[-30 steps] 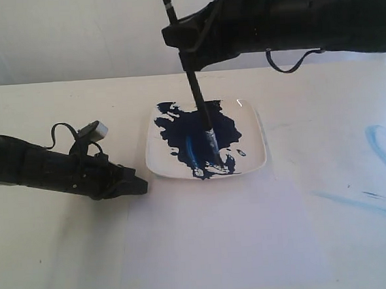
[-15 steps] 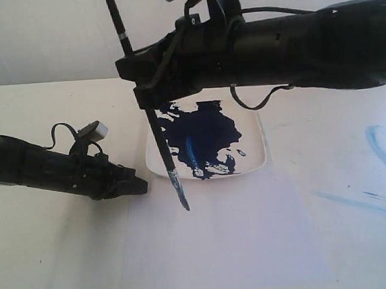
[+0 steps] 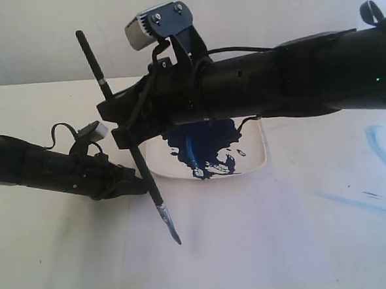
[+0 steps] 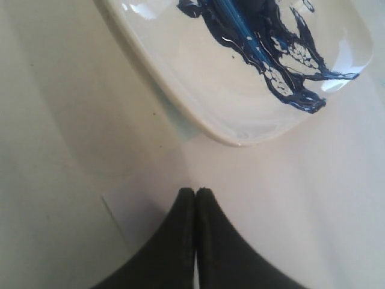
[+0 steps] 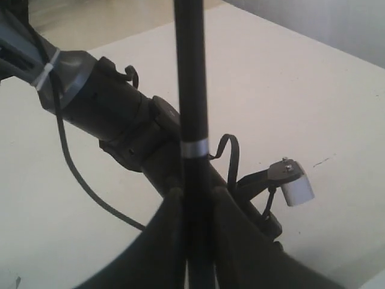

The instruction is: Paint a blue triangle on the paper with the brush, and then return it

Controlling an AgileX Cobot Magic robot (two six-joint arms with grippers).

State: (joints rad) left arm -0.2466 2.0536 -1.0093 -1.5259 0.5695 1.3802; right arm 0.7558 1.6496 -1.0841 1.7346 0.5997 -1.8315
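Note:
My right gripper (image 3: 124,126) reaches across to the left and is shut on the black handle of the brush (image 3: 150,184). The brush slants down, and its blue-stained tip (image 3: 174,236) is at the whitish paper (image 3: 251,246); I cannot tell whether it touches. In the right wrist view the brush (image 5: 191,90) and its silver band run straight up from the right gripper (image 5: 195,194). No blue triangle shows on the paper. My left gripper (image 3: 140,186) rests shut and empty at the paper's left edge. In the left wrist view the left gripper (image 4: 195,192) sits on the paper (image 4: 283,211).
A square white plate (image 3: 255,160) with a navy paint splash (image 3: 203,144) sits behind the paper, partly hidden by the right arm; the plate's rim (image 4: 198,123) is just beyond the left gripper. Faint light-blue streaks (image 3: 383,143) mark the table at the right.
The right arm has lifted the brush out of the plate's paint and carried it left and toward the front, bringing the tip down over the paper. The left arm has not moved.

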